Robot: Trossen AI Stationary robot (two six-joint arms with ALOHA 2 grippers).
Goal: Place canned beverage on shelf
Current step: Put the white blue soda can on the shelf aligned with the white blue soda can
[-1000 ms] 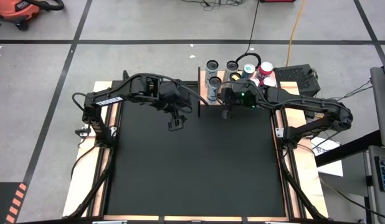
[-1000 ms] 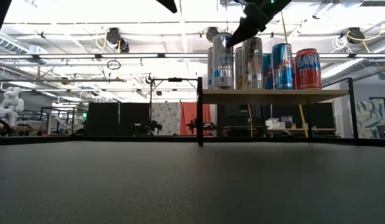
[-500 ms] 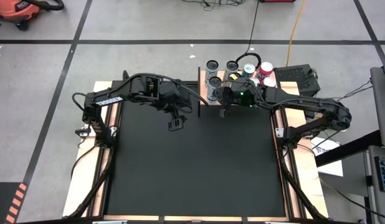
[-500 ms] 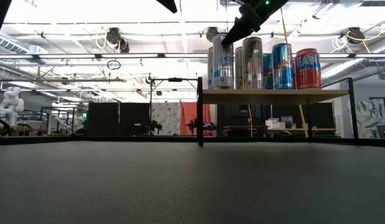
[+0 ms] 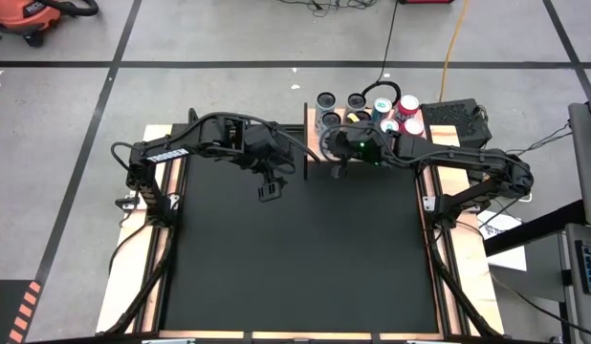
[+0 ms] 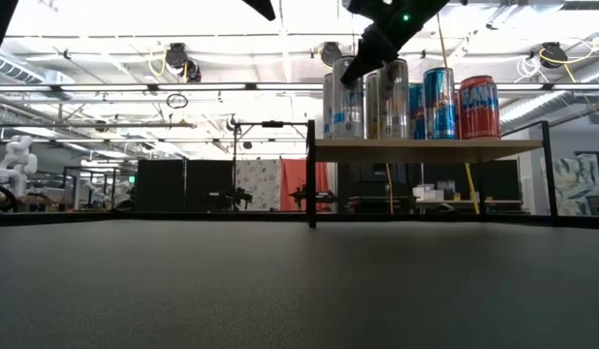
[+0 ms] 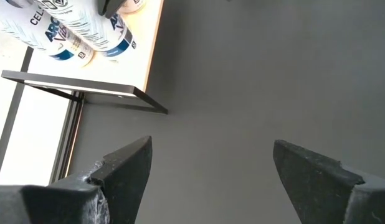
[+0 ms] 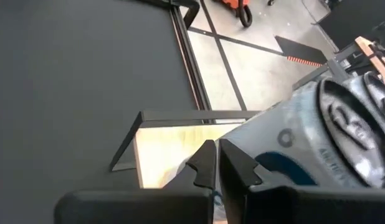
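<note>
OK, what we see, L to R:
L arm: we have it over the far part of the black mat [image 5: 295,258], off to the L of the shelf.
L gripper [image 5: 270,191]: fingers spread wide, nothing btwn them. In its wrist view we see only bare mat in the gap, fingers [image 7: 127,168] at either side.
Shelf [image 6: 425,148]: light wood top on thin dark legs, at the far edge of the mat, R of ctr. We see its L corner post [image 6: 310,173] clearly in the low view.
Cans on shelf: all upright, in two rows per the high view. Low view, L to R: silver/blue can [image 6: 344,99] at the L end, a silver can [image 6: 391,97] just beside it, blue can [image 6: 439,102], red can [image 6: 478,107] at the R end.
R arm: we see it reach in from the R, across the shelf's front edge.
R gripper [image 6: 362,66]: fingers pressed together, holding nothing. Tip sits at the top of the silver/blue can, on its front side; we can't tell if it's touching the can or just shy of it.
R wrist view: we get the closed fingers [image 8: 233,165] right up against the silver/blue can's side, w/ the shelf's wood top and L corner below.
Room behind: shop floor, lights, racks; no one at the table that we can see.
</note>
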